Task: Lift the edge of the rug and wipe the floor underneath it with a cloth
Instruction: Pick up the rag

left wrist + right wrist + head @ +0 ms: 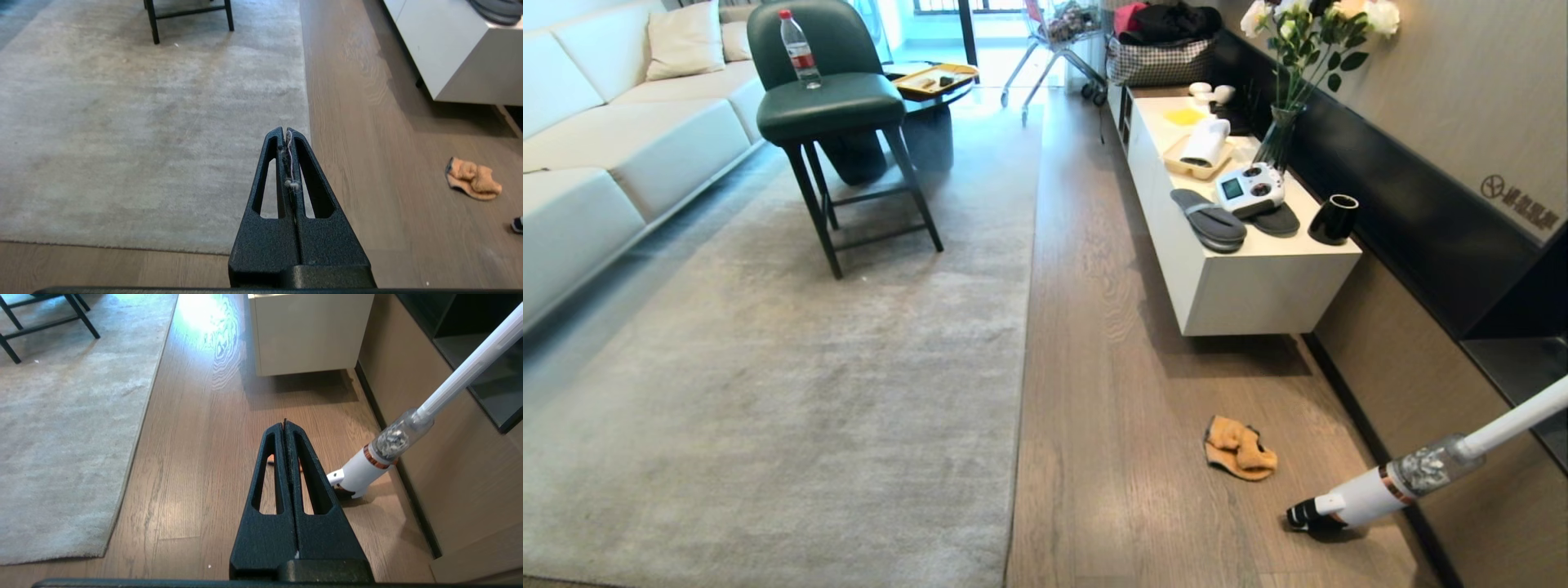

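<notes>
The pale grey rug (pixel 768 367) lies flat, and the rug edge (pixel 1023 327) runs straight along the brown wood-grain floor (pixel 1111 367). An orange cloth (pixel 1240 447) lies crumpled on the floor right of the rug. Neither gripper shows in the head view. In the left wrist view my left gripper (pixel 286 131) is shut with only a lint thread between its fingers, above the rug edge (pixel 305 94), the cloth (pixel 472 181) apart from it. My right gripper (pixel 284 422) is shut and empty above the floor, hiding most of the cloth (pixel 270 460). The rug's square corner (pixel 100 549) lies flat.
A white stick vacuum (pixel 1380 490) leans by the right wall, close to the cloth. A white low cabinet (pixel 1258 278) with slippers stands along that wall. A green chair (pixel 841 106) with a bottle stands on the rug, and a sofa (pixel 605 147) is at the left.
</notes>
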### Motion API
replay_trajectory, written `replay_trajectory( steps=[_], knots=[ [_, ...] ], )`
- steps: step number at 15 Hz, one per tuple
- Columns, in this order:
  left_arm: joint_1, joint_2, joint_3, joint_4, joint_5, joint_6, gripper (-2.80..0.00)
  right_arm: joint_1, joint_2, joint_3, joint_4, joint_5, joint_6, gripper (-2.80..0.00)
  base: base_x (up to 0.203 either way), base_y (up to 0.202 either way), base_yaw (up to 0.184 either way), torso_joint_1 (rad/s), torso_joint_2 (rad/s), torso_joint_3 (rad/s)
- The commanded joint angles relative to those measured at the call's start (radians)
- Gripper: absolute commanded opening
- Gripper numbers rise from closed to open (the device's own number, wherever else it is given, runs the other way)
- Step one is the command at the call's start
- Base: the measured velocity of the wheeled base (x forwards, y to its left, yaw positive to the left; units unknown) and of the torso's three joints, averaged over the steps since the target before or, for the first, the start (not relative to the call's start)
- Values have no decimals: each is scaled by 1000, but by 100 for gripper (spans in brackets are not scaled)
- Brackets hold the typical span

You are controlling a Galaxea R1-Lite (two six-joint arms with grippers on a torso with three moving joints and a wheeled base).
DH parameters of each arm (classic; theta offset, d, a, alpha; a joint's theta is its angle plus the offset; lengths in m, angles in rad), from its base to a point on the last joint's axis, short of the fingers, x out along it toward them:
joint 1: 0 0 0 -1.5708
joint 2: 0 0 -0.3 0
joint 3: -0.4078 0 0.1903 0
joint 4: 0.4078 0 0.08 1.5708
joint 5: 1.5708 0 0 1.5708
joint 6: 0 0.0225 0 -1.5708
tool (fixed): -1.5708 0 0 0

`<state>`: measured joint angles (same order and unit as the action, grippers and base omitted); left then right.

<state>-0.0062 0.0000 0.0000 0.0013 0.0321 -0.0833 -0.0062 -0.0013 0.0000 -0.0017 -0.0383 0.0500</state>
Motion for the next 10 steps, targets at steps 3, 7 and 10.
replay_trajectory(
  steps=[3,7,10],
  knots=[
    [0,0,0,0,0,-1,-280,0,1,0,0,0,1,-280,0,0,0,18,420,452],
    [0,0,0,0,0,-1,-280,0,1,0,0,-1,1,-280,0,0,0,33,236,295],
    [0,0,0,0,0,-1,-280,0,1,0,0,-2,1,-280,0,0,0,0,0,0]
  ],
)
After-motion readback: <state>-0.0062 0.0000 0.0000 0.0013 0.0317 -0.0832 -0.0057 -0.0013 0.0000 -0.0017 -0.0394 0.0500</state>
